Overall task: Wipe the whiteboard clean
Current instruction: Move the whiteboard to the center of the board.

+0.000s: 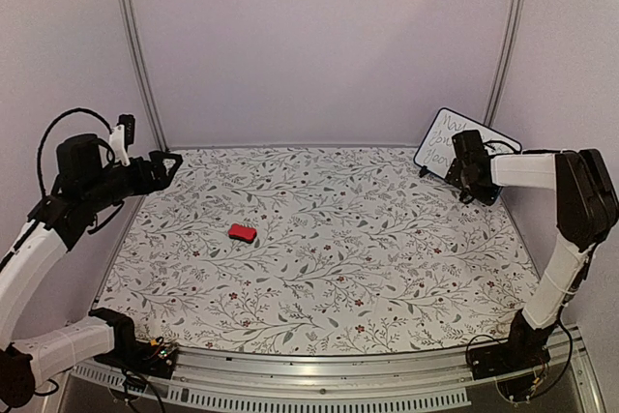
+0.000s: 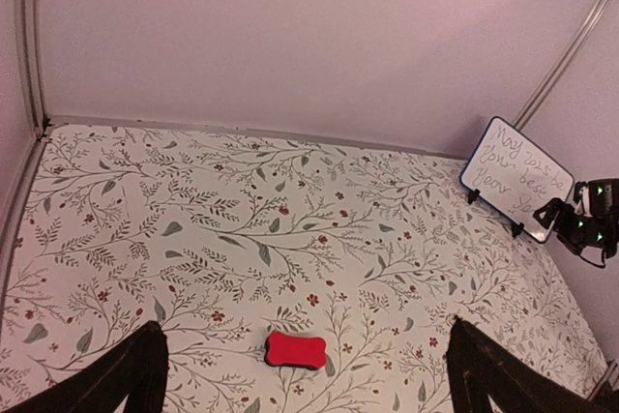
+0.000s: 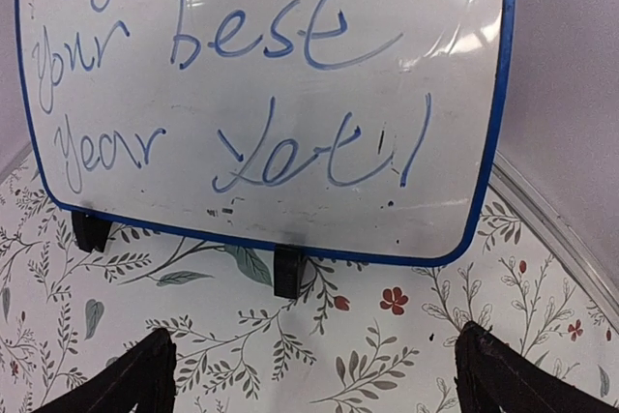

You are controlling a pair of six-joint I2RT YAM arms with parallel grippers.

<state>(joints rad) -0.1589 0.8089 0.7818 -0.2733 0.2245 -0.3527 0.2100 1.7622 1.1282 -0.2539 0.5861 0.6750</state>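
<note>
Floral-covered table [image 1: 387, 268]: the whiteboard [image 3: 271, 94] stands at the far right corner, its handwriting intact. Right gripper [image 3: 309, 345] faces it, jaws apart and empty. Left gripper [image 1: 170, 162] hovers over the left edge, jaws apart. Red eraser [image 1: 242, 233] lies unheld; erasing has not begun.

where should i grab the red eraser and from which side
Grip the red eraser across its pinched middle, on the two long sides, coming straight down from above. It lies flat on the table, and its bone-like outline narrows at the waist, which should resist slipping.
</note>
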